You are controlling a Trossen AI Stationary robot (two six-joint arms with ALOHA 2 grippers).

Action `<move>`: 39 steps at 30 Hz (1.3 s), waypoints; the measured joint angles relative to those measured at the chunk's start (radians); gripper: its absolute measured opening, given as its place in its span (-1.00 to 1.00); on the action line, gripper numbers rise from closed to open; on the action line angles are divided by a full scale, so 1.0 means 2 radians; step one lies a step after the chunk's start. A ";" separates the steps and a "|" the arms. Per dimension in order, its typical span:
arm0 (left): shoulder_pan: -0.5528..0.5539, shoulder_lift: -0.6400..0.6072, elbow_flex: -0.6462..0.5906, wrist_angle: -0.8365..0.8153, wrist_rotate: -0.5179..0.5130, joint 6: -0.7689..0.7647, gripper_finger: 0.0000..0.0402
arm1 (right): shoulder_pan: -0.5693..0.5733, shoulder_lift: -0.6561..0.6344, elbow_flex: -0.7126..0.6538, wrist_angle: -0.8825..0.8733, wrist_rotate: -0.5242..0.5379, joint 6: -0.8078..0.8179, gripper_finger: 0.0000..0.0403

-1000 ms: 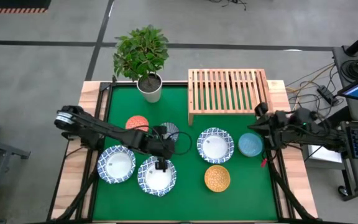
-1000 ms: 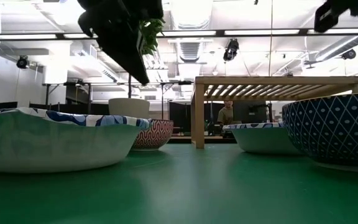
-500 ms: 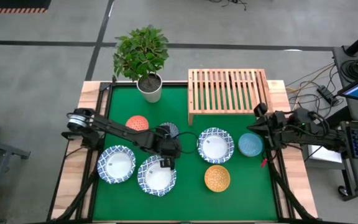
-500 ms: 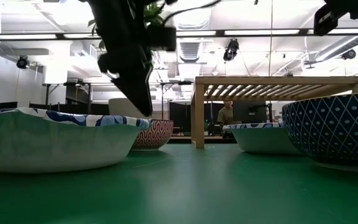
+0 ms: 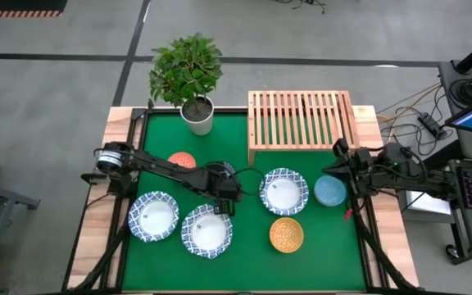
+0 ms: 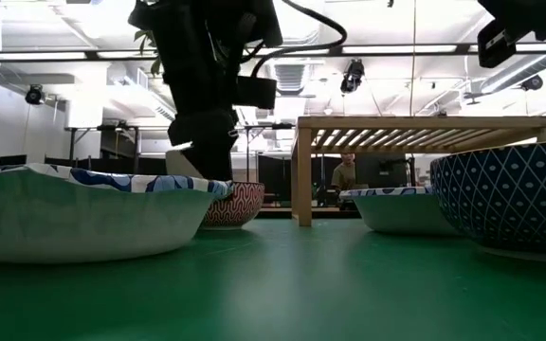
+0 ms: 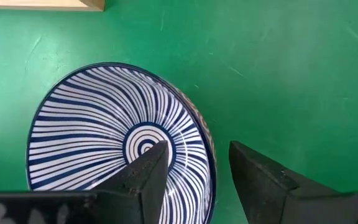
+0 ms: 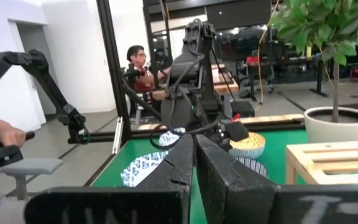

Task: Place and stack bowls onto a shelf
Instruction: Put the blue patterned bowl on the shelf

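Your low slatted rack of light natural wood (image 5: 300, 120) carries no bowl yet, so the whole job is ahead of you: all seven ceramic bowls sit on the green table mat (image 5: 244, 258), on the side of the rack away from the potted plant's (image 5: 188, 75) edge of the table.

Nearest the rack is a wide white bowl with a blue patterned rim (image 5: 283, 192), with the light blue bowl (image 5: 330, 191) just beside it toward the rack's right end and the yellow-orange bowl (image 5: 286, 235) farther out. Off the rack's left end lie the orange-red bowl (image 5: 181, 161) and the small blue-striped bowl (image 7: 120, 142); two more wide blue-rimmed white bowls (image 5: 153, 216) (image 5: 207, 231) sit farthest from it.

Your left gripper (image 7: 194, 171) hangs over the blue-striped bowl with its jaws parted astride the rim, one finger inside the bowl and one outside (nothing is clamped yet). I judge this the opening pick: you still have to close on that rim, lift, and carry the bowl to the rack.

Your right gripper (image 8: 194, 158) waits pressed closed and empty by the light blue bowl, just off the rack's right corner.
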State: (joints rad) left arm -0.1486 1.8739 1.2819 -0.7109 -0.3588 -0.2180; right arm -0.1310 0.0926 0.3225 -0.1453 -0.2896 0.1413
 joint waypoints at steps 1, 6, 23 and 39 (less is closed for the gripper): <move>0.000 0.002 0.000 0.000 0.000 0.000 -0.29 | 0.000 0.000 0.000 -0.002 0.000 0.000 -0.96; 0.000 0.016 0.000 0.001 0.001 -0.004 -0.51 | 0.000 0.000 0.000 -0.004 0.000 -0.001 -0.96; -0.021 0.006 0.059 -0.096 0.003 0.023 -0.98 | 0.000 0.000 -0.002 -0.004 0.000 -0.002 -0.96; 0.021 0.006 0.314 -0.175 0.000 0.213 -0.99 | 0.000 0.000 -0.002 -0.004 0.000 -0.005 -0.96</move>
State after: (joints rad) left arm -0.1059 1.8851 1.9092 -1.0610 -0.3588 0.2079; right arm -0.1310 0.0929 0.3176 -0.1535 -0.2890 0.1309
